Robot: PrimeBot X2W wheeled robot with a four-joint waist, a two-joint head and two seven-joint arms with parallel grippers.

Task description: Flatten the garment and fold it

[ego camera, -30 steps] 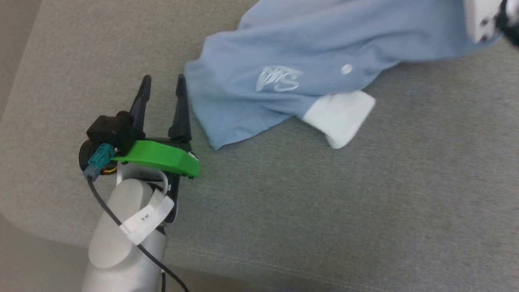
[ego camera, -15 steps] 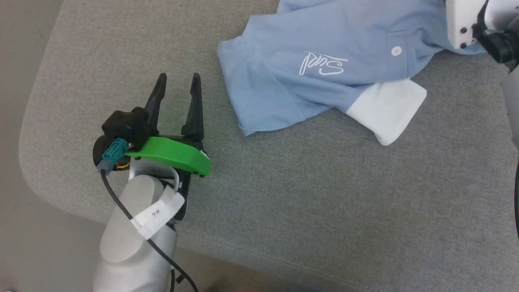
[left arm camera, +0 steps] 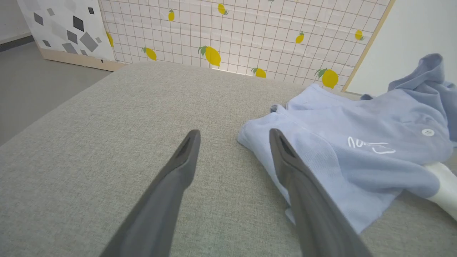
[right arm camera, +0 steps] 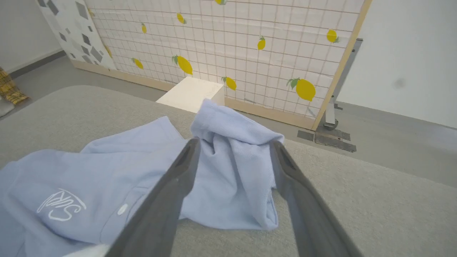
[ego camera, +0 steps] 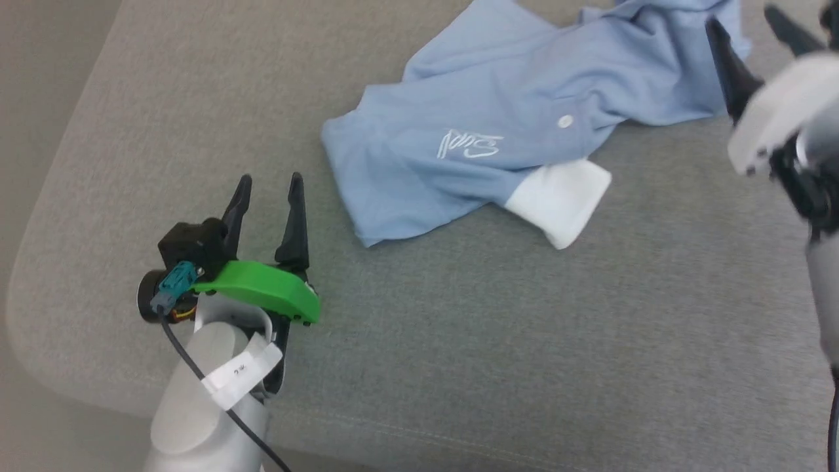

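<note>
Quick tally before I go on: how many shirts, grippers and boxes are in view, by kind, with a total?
Shirt: 1
Grippers: 2, left gripper and right gripper
Box: 1, white
Total: 4

Bright, even, diffuse indoor light with faint soft shadows; head view slightly soft, right gripper (ego camera: 739, 16) motion-blurred; 2 wrist views bow straight lines near their edges
</note>
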